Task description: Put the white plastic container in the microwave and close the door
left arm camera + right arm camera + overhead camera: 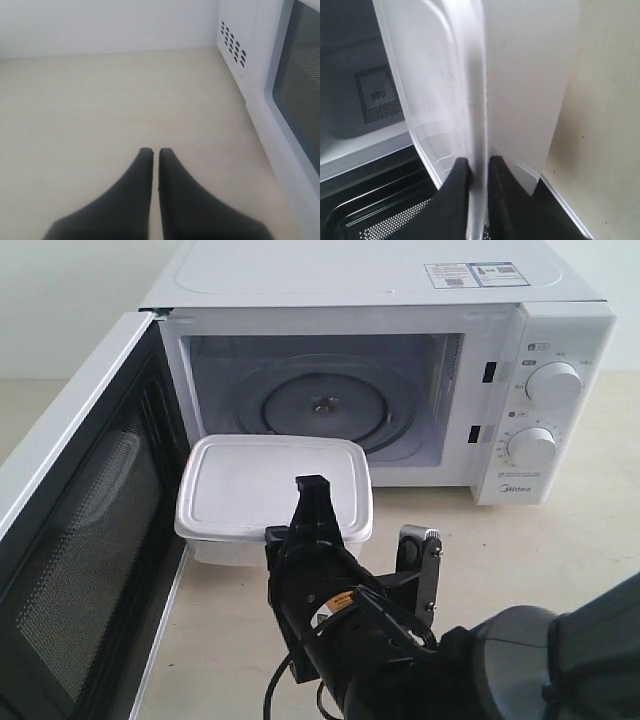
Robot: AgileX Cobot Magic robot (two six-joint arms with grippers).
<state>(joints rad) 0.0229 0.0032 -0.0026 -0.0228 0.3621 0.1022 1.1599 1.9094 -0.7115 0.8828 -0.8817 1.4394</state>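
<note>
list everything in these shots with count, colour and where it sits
white boxy countertop microwave: one, white, at the back of the table, cavity open
microwave door with dark mesh window: one, white frame with black inner face, swung open on the left
round glass turntable: one, clear, on the cavity floor
round knobs: two, white, one above the other on the right panel
translucent-white rectangular plastic container: one, white, lidded, just in front of the cavity, not inside
table: one, pale beige, under the microwave
right claw: one, black, shut on the container's rim
left claw: one, black, shut and empty, outside the open door
</note>
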